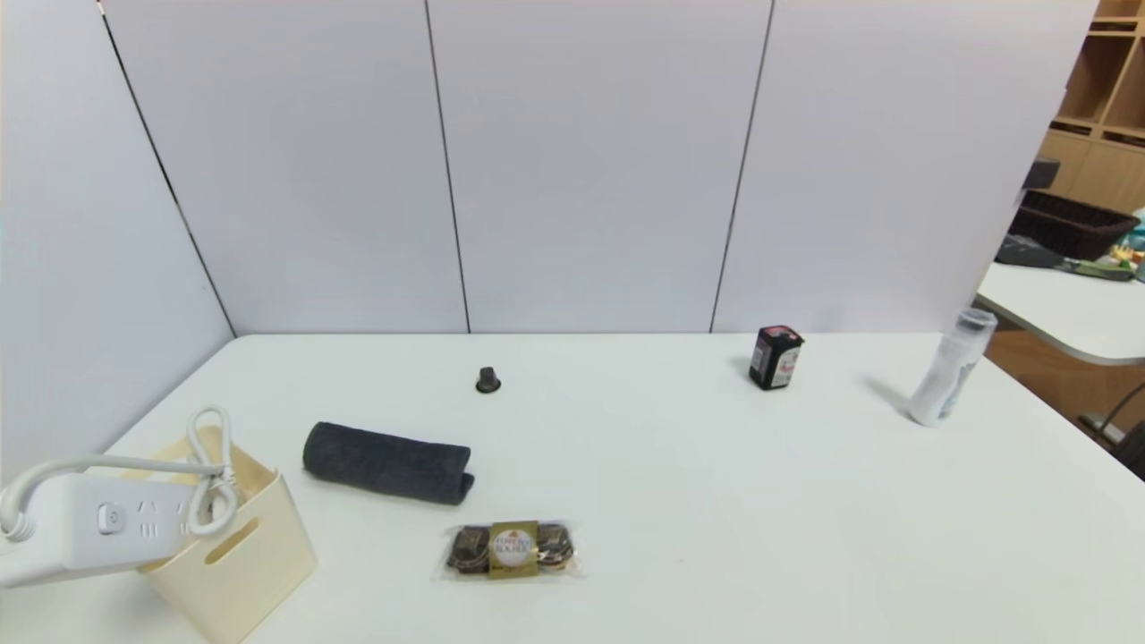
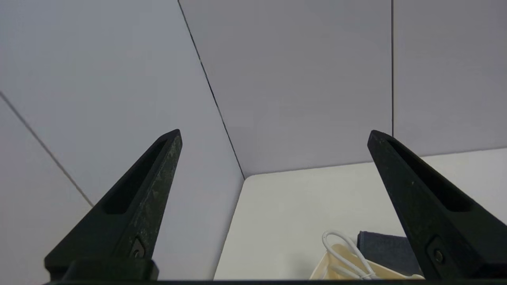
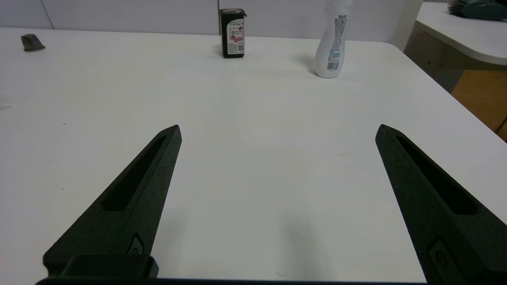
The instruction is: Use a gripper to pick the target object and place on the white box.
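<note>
My left black two-fingered pincer (image 2: 275, 135) is released, its fingers spread with nothing between them, raised above the counter's near left part. Below and ahead of it, the long white socketed power strip (image 1: 116, 519) lies tilted across the cream-white open-top plastic box (image 1: 259, 563), one end jutting past the rim, its bundled white cord (image 1: 215, 483) looped over the opening. I judge the placing done; only backing clear seems left, though the overhang could tip. Beyond the box, from my pincer, is a dark rolled towel (image 1: 385, 461). My right black pincer (image 3: 279, 132) is parked open above the white counter (image 1: 662, 483).
</note>
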You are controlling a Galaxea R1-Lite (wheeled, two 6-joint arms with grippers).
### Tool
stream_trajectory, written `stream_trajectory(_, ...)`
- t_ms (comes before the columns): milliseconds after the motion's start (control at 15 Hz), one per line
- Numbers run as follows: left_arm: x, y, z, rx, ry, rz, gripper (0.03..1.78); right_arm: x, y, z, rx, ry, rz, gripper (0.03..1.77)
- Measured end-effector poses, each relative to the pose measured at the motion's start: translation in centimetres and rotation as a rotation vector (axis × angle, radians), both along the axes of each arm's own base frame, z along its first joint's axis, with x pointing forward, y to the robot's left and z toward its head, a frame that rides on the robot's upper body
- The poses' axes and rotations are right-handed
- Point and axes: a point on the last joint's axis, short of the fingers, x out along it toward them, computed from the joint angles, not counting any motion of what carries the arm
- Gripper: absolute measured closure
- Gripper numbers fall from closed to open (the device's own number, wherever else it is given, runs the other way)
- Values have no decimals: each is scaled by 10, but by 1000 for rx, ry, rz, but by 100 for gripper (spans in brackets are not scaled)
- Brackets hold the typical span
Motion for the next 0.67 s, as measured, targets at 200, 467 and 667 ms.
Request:
stream_trajectory(200, -25, -3, -21, 12, -67, 7, 12, 0, 0, 0, 0, 0, 0, 11)
stream_trajectory(467, -55, -7, -45, 40, -137, -31, 12, 0, 0, 0, 0, 0, 1, 11)
stream_trajectory(667, -71, -8, -55, 45, -188, -61, 12, 0, 0, 0, 0, 0, 1, 11)
